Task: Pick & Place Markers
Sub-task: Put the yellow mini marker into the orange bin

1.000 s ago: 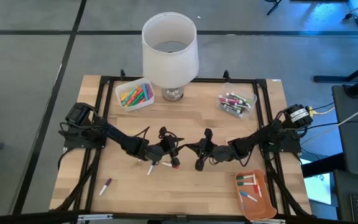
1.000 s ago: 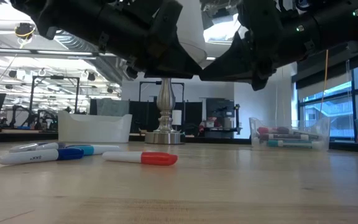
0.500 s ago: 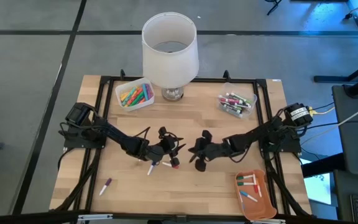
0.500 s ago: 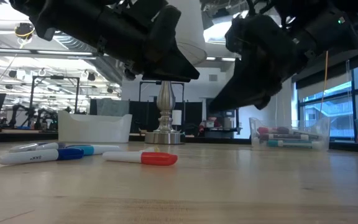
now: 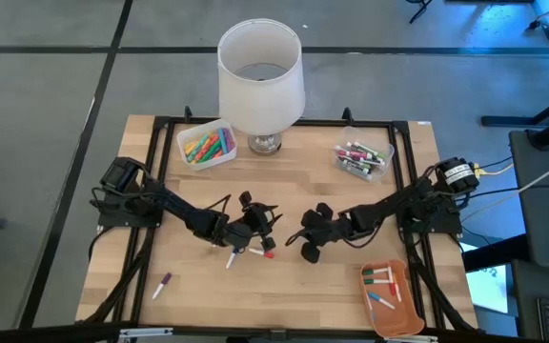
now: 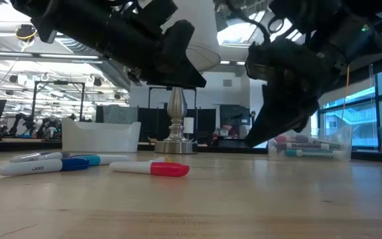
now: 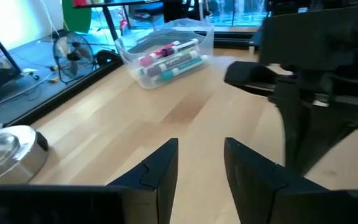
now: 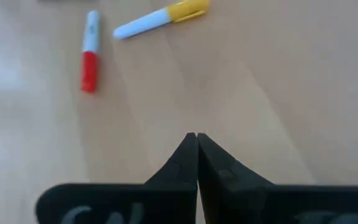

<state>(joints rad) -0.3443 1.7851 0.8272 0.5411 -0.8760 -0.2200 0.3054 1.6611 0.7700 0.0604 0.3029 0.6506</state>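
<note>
Several markers lie flat on the wooden table: a red-capped white one (image 5: 266, 252) (image 8: 89, 57), a yellow-capped white one (image 8: 160, 18), blue-capped ones (image 6: 45, 164) and a purple one (image 5: 161, 284) near the front left. My left gripper (image 5: 263, 227) (image 7: 201, 167) hovers open over the red-capped marker with nothing between its fingers. My right gripper (image 5: 309, 253) (image 8: 196, 144) is shut and empty. It slants down toward bare wood to the right of those markers, its tip (image 6: 254, 141) above the table.
A white bin of coloured markers (image 5: 206, 144) and a clear bin of markers (image 5: 361, 158) stand at the far side, either side of a white-shaded lamp (image 5: 260, 81). An orange tray (image 5: 390, 297) with a few markers sits at the front right. A black frame (image 5: 160, 124) rims the table.
My right gripper has tipped from about level to slanting steeply down toward the table, sinking clearly, and has stayed shut. My left gripper has turned slightly in place. A yellow-capped marker now shows behind the red-capped one.
</note>
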